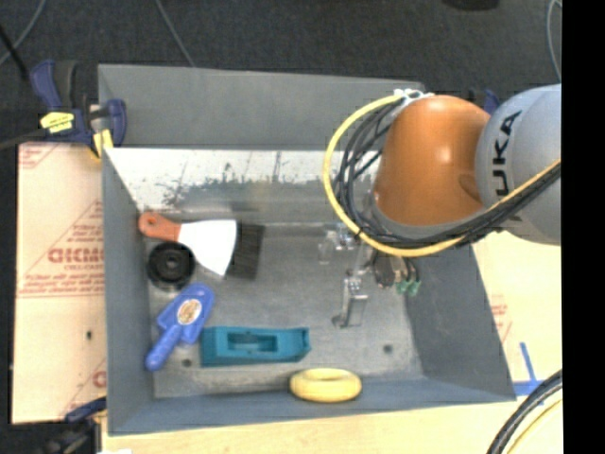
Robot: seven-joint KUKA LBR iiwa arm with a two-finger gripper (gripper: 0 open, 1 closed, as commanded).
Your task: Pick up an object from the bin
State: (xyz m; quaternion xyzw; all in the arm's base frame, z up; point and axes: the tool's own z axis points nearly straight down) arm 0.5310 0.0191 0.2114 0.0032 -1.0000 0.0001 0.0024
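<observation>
The hand [350, 301] hangs over bare floor of the bin [284, 168], up and to the right of the teal block [253, 344], near its right end. Whether the hand is open or closed I cannot tell. A yellow ring [324, 384] lies below-right of the block, and a blue paddle [180, 324] lies just left of it. A white brush [213, 244] and a black knob [170, 264] lie above-left.

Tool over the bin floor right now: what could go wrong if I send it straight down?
The tool hangs over bare bin floor, so a straight descent would likely come up with nothing. The yellow ring lies against the front wall, which may block a grasp there.
</observation>
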